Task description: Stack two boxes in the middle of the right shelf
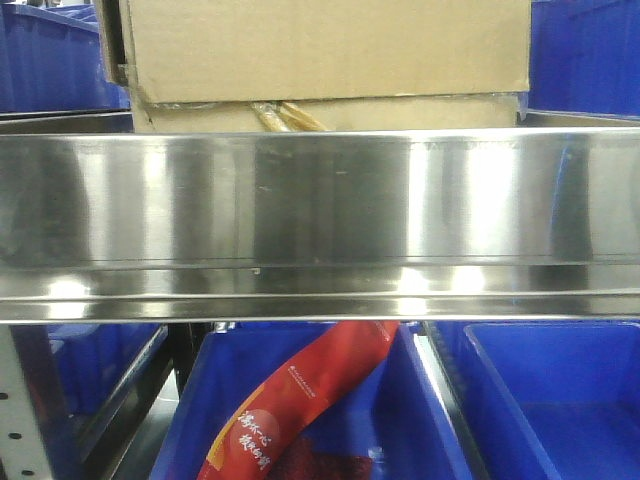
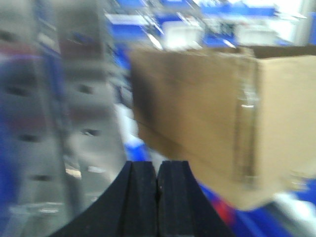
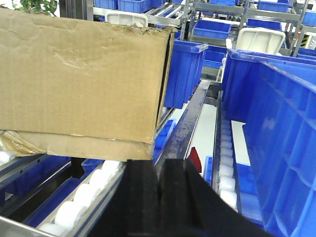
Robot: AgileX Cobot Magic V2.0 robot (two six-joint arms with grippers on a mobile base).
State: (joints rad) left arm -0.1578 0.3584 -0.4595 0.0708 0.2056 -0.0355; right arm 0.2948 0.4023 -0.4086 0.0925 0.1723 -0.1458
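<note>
Two boxes (image 1: 330,50) stacked behind shelf rail (image 1: 320,200).

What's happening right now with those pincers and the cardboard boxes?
Left pincer shut, empty. Right pincer shut, empty. Large box sits on flatter box behind steel shelf rail. Nothing blocking.

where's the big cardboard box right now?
The large box sits on top of the flatter box, behind the steel shelf rail, top centre of the front view. In the right wrist view it fills the upper left, beside blue bins.
</note>
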